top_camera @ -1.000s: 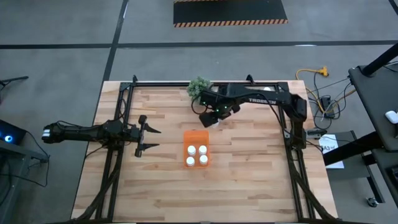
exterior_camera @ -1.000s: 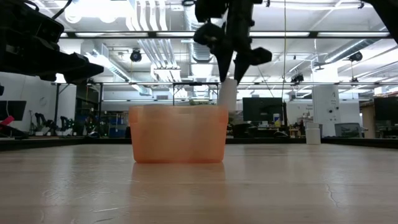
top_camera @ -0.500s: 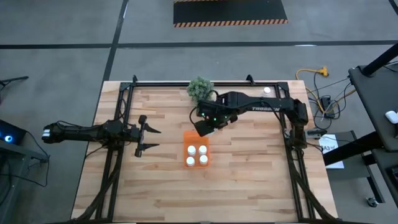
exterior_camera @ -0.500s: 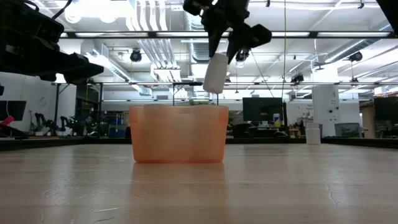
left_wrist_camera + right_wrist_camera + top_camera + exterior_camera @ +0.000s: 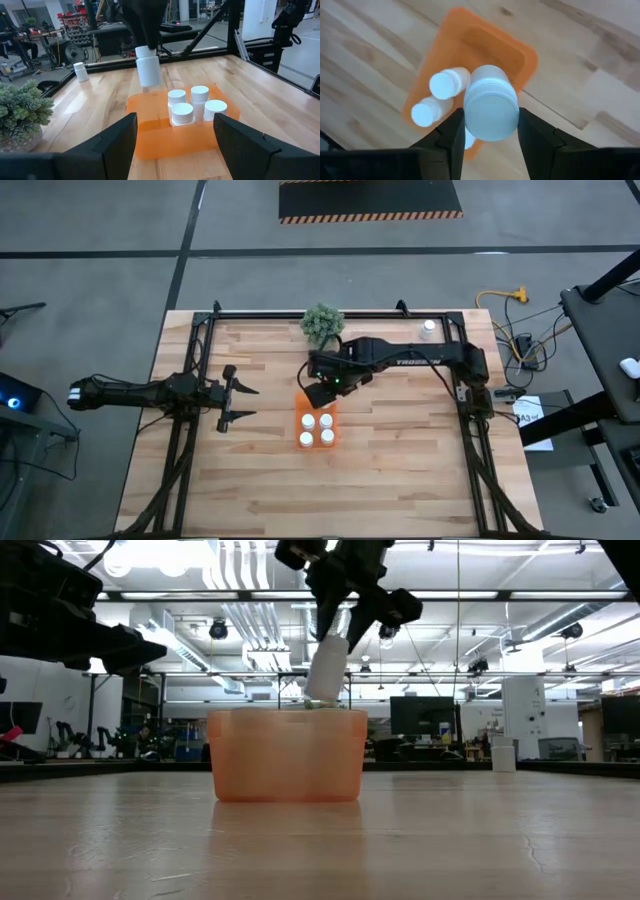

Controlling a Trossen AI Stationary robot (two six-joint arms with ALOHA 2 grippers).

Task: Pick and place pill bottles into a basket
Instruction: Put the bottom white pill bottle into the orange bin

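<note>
Held pill bottle (image 5: 326, 670) now over the orange basket's (image 5: 287, 756) empty end, lower and further left than 0.5 s ago. My right gripper (image 5: 318, 388) pinches it. Four bottles (image 5: 194, 104) inside. My left gripper (image 5: 238, 403) waits spread, well apart.

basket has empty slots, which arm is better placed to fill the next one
Right. The right gripper already holds a bottle just above the basket, over its empty end. The left gripper waits empty and open, off to the side.
</note>
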